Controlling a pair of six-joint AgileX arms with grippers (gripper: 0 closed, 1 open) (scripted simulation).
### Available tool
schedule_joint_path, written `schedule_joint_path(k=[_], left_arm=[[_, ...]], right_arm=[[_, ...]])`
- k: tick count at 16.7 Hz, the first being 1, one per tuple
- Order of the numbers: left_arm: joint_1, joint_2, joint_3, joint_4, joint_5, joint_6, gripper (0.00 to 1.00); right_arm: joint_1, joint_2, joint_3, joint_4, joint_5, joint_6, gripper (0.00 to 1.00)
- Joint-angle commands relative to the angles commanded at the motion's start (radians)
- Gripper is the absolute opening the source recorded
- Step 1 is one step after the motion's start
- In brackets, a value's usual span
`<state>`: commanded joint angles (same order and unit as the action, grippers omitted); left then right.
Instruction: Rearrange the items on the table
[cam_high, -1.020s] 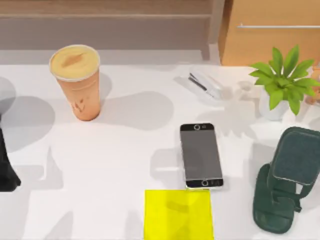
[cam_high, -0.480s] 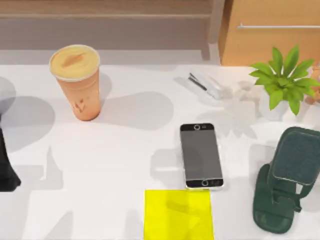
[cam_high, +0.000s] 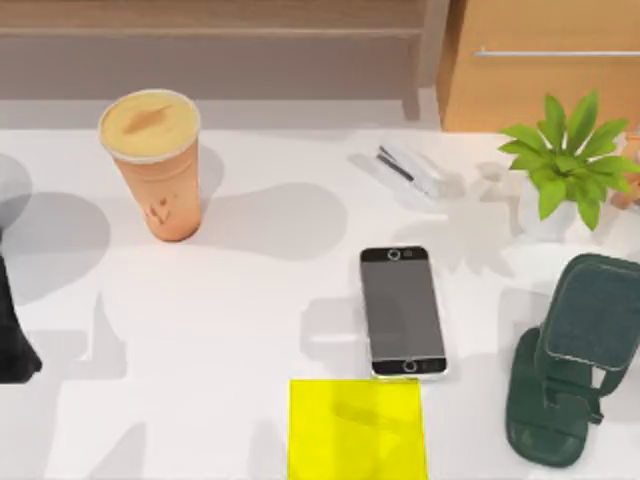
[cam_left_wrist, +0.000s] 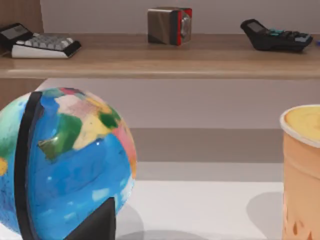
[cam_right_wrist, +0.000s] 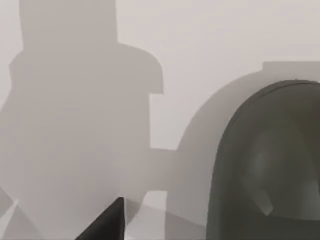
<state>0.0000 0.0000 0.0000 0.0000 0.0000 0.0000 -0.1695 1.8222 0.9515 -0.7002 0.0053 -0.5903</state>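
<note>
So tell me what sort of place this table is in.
Probably an office or study desk, in a rendered simulation: a white stapler and smartphone on the table, a globe beside it, and a calculator and keypad phone on the shelf behind.

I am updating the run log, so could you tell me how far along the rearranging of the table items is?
Nothing looks done. The smartphone lies flat just behind the yellow square, and the drink cup stands upright at the table's back left. Nothing is in hand; the left arm sits at the left edge. All moves remain.
</note>
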Motion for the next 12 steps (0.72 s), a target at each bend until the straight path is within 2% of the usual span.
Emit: schedule_joint_path(k=[4, 12], left_arm=[[0.000, 0.000, 0.000, 0.000, 0.000, 0.000, 1.00], [0.000, 0.000, 0.000, 0.000, 0.000, 0.000, 1.00]], right_arm=[[0.000, 0.000, 0.000, 0.000, 0.000, 0.000, 0.02], [0.000, 0.000, 0.000, 0.000, 0.000, 0.000, 0.00]])
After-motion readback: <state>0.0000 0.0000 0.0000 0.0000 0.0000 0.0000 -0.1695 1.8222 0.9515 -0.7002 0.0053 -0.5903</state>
